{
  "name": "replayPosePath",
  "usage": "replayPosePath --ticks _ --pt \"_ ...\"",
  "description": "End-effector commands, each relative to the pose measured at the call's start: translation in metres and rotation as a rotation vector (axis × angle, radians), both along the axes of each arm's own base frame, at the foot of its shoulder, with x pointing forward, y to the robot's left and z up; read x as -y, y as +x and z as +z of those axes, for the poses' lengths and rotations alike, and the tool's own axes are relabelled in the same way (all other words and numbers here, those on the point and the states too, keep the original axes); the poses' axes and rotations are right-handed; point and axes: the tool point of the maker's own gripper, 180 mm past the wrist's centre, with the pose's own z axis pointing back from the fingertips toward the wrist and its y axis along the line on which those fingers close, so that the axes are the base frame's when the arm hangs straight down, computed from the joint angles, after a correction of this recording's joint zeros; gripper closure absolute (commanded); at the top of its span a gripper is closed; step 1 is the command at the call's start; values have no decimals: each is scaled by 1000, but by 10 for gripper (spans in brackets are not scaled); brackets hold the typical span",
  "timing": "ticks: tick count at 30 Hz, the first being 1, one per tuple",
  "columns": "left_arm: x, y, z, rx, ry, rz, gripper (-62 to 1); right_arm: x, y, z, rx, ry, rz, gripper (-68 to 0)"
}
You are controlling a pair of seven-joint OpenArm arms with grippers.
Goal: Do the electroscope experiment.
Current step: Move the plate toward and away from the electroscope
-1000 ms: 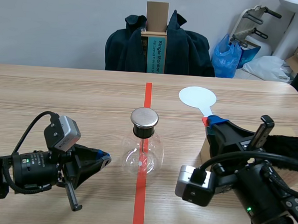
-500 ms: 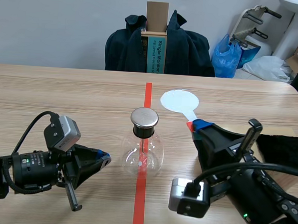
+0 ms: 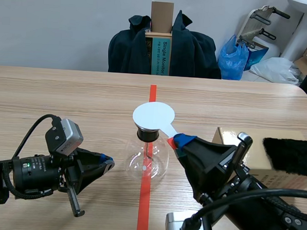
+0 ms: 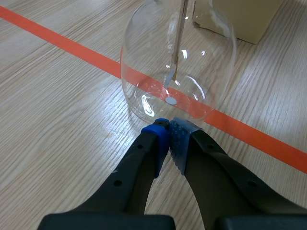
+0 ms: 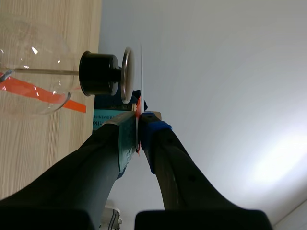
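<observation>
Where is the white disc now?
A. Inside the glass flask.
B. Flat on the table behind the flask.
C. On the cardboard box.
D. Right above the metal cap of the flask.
D: the right gripper holds the white disc close over the metal cap of the flask.

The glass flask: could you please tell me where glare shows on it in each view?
Left wrist view: white glints low on the glass flask; right wrist view: several small glints on its bulge; scene view: only faint highlights near its base.
</observation>
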Motion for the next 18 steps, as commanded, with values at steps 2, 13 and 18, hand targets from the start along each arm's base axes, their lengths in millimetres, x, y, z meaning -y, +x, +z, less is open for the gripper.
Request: replayPosePath --ticks 2,13,18 --pt "3 4 9 23 -25 3 -27 1 2 8 32 4 12 -8" --pt "3 4 9 23 -25 3 -27 -1 -1 7 31 2 31 -8" --pt "3 4 9 24 -25 3 -27 -1 0 7 31 2 29 -8"
